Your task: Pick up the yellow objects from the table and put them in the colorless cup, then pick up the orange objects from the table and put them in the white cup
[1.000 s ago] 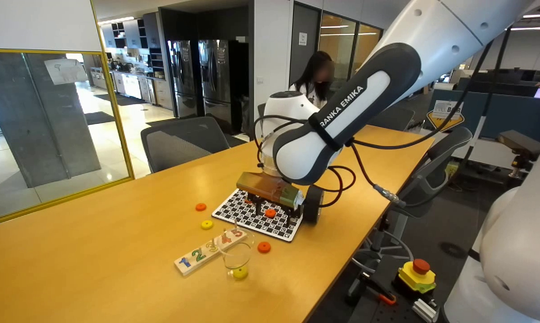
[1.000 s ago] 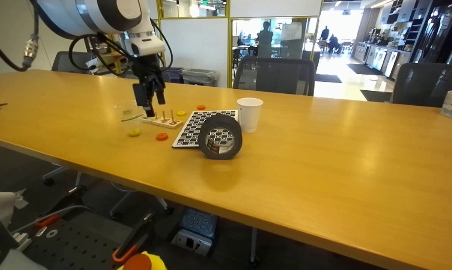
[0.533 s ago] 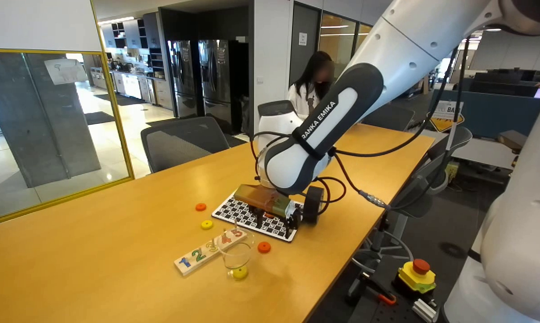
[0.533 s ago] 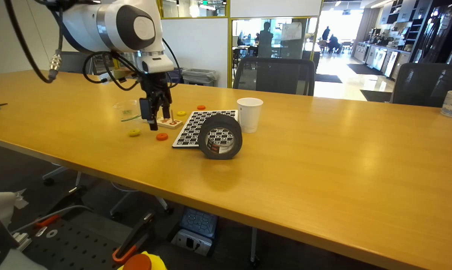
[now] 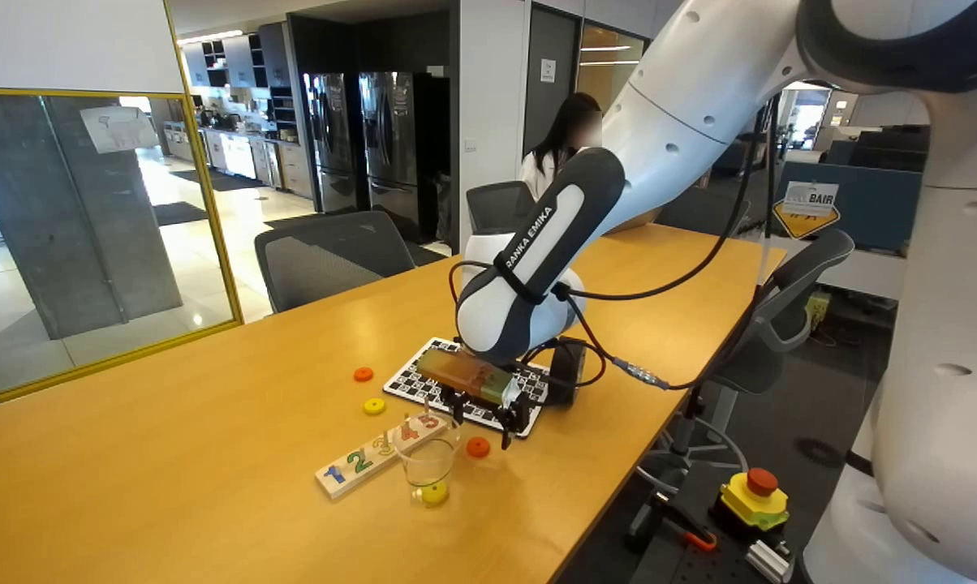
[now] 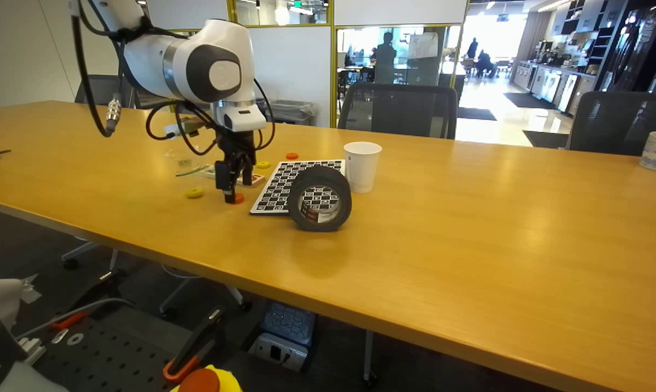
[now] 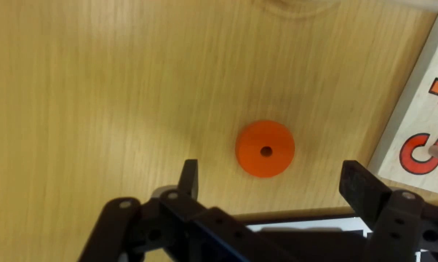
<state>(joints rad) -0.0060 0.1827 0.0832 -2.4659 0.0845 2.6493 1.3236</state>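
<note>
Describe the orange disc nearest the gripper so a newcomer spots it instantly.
On the long wooden table, find the checkerboard. The orange disc lies just off its edge, near the 5 end of the number peg board. It is the only disc in the wrist view, framed by the open gripper.

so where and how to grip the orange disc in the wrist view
The orange disc is probably best pinched at opposite sides of its rim, from straight above: it lies flat on the table, its hole looks too small for the fingers, whose gap looks wide enough.
</note>
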